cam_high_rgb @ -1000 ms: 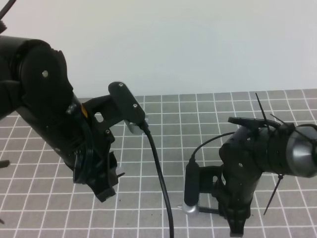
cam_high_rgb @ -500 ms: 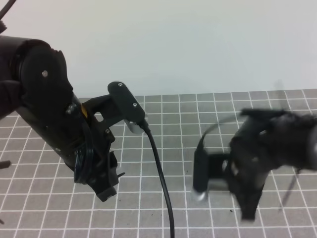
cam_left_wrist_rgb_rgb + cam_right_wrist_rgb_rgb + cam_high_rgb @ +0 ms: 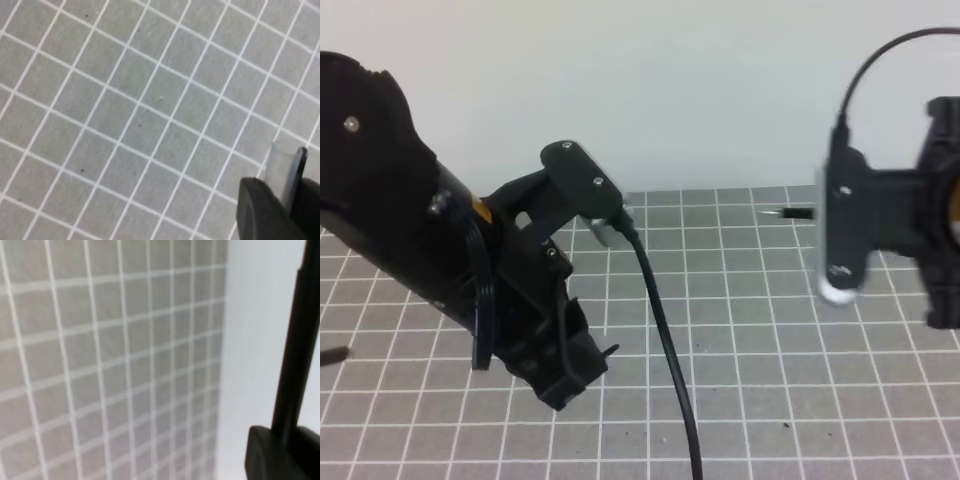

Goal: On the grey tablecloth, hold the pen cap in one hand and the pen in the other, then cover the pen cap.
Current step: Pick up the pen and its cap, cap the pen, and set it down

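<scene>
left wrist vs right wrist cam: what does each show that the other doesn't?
Left wrist only: the pen cap, a short pale grey tube pinched between the dark fingers of the left gripper in the bottom right corner.

Right wrist only: the pen, a long black stick rising out of the closed right gripper, and a pale backdrop beyond the cloth's edge.

Both: the grey tablecloth with its white grid fills most of each frame. Neither view shows the other arm.
</scene>
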Motion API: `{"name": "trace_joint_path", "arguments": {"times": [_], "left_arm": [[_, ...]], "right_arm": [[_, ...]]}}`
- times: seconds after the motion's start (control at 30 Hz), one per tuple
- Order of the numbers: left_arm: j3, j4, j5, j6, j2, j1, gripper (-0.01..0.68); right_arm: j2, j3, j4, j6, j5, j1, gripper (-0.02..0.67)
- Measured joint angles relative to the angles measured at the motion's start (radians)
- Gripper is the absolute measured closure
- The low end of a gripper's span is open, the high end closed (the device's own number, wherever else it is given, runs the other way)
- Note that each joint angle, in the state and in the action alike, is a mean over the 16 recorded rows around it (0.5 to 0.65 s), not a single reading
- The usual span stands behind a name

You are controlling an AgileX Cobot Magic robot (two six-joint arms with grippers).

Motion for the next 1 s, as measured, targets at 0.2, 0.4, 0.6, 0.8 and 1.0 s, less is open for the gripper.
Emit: {"name": "trace_joint_path", "arguments": {"times": [0.2,0.4,0.6,0.8,1.0], "left_arm": [[0.0,-0.051,0.0,-0.004,0.0,0.0,0.587],[0.0,-0.111,0.0,-0.017,0.035,0.0,0.587],[-0.014,-0.166,0.001,-0.044,0.086,0.0,0.587],[-0.075,-0.204,0.001,-0.082,0.123,0.0,0.587],[-0.144,-0.214,0.001,-0.114,0.13,0.0,0.587]], "right_arm": [[-0.144,0.146,-0.166,0.038,-0.107,0.0,0.651],[-0.273,0.296,-0.309,0.093,-0.246,0.0,0.652],[-0.356,0.369,-0.393,0.121,-0.353,0.001,0.648],[-0.38,0.375,-0.414,0.116,-0.406,0.01,0.648],[-0.382,0.375,-0.428,0.11,-0.435,0.021,0.648]]}}
